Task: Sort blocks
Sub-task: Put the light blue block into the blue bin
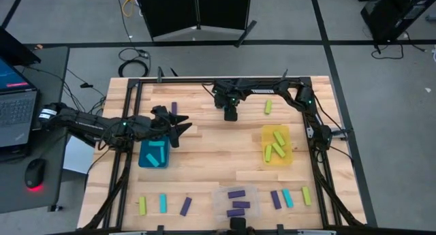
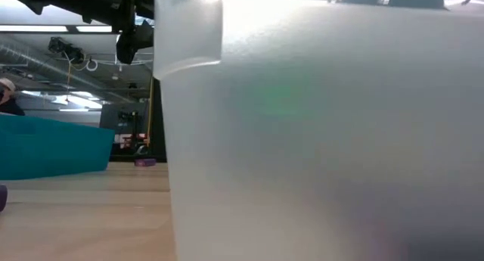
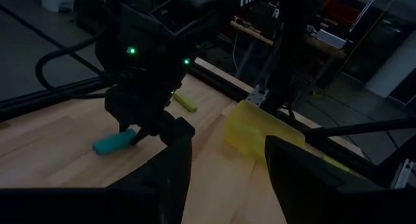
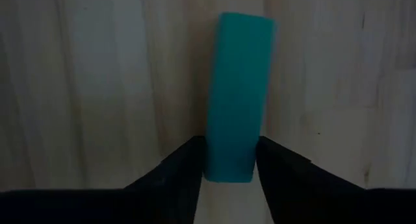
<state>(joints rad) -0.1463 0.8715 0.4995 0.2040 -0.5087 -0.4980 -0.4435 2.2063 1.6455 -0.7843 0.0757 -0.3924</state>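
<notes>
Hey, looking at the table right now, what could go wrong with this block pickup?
1. The right gripper clasps only one end of the cyan block, which lies flat on the table; lifted, it may pivot or slip out.
2. The left gripper hovers open near the teal bin, so carrying the block there could bring the arms close together.

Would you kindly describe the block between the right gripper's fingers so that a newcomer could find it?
Start at the wooden table, along its far edge near the middle, where the right gripper points down. Its fingers close around one end of a cyan block lying flat. The nearest loose blocks are purple and yellow-green; this one alone is cyan.
</notes>
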